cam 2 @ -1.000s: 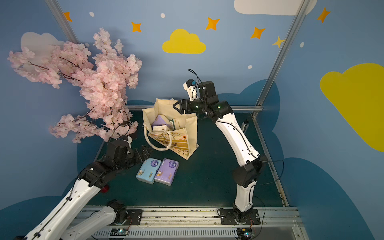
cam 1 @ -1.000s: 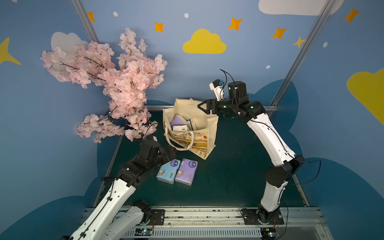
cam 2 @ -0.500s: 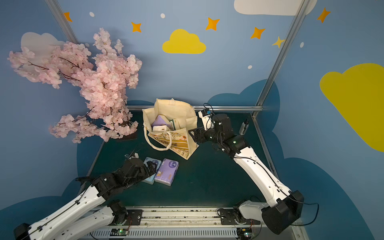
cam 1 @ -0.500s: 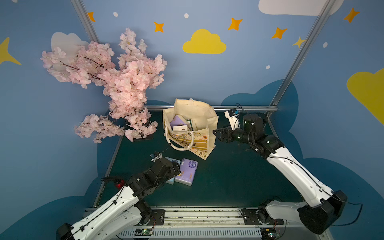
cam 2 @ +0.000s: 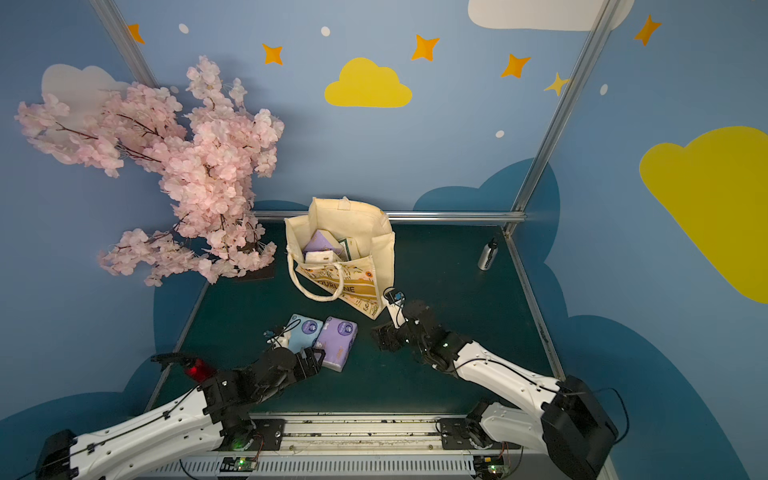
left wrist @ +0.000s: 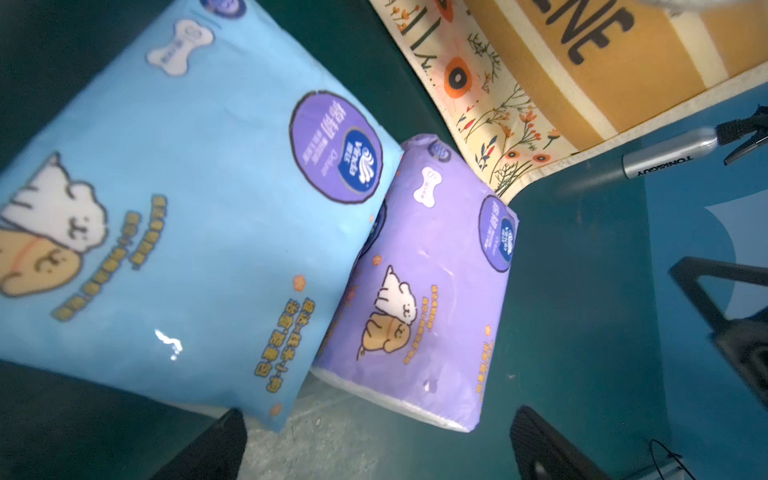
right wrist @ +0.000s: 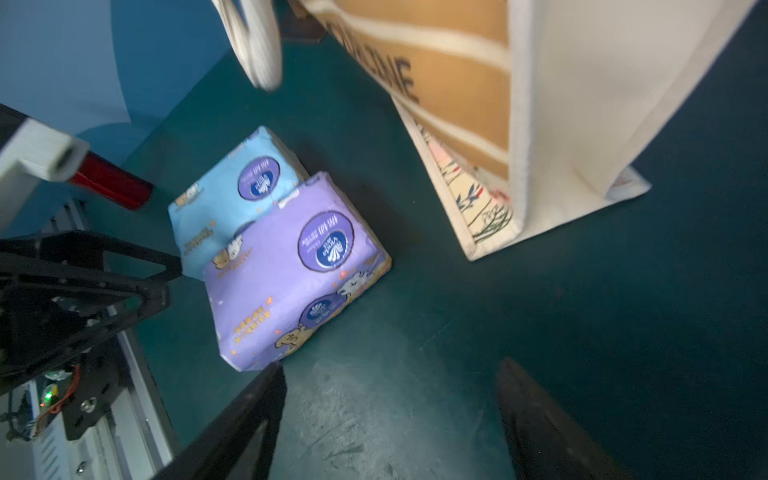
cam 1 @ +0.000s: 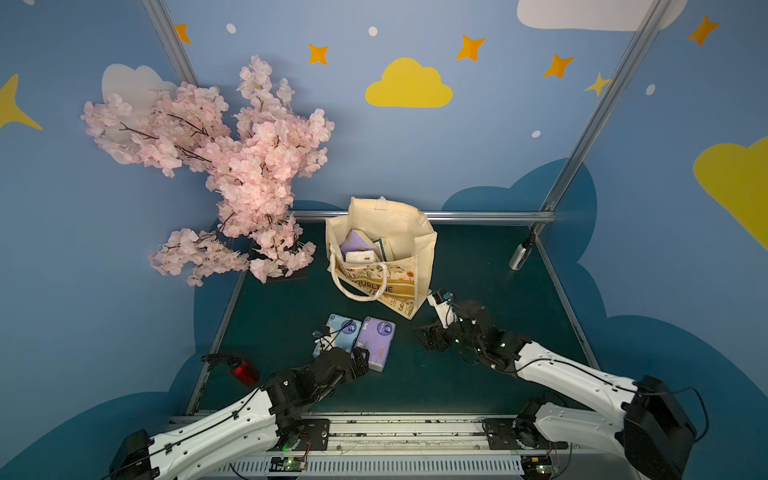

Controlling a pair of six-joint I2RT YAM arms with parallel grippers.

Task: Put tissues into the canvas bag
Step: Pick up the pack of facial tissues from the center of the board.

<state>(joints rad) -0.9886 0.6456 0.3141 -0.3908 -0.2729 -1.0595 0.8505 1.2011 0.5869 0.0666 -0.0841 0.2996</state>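
The cream canvas bag (cam 1: 419, 257) (cam 2: 382, 257) stands open at the back of the table. A purple pack (cam 1: 355, 243) and a white pack (cam 1: 361, 257) of tissues show inside it. In front of it a light blue pack (cam 1: 343, 332) (left wrist: 187, 208) and a purple pack (cam 1: 376, 340) (right wrist: 282, 282) lie side by side. My left gripper (cam 1: 360, 356) (left wrist: 378, 436) is open at their near ends, holding nothing. Low over the table, just right of the purple pack, my right gripper (cam 1: 426, 338) (right wrist: 392, 370) is open and holds nothing.
A pink blossom tree (cam 1: 232, 174) overhangs the back left corner. A silver bottle (cam 1: 521, 255) stands at the back right by a metal post. At the table's left front edge lies a red bottle (cam 1: 243, 372).
My right arm came down from beside the bag's top to the table right of the purple pack. My left arm drew back from beside the bag to the packs' near ends.
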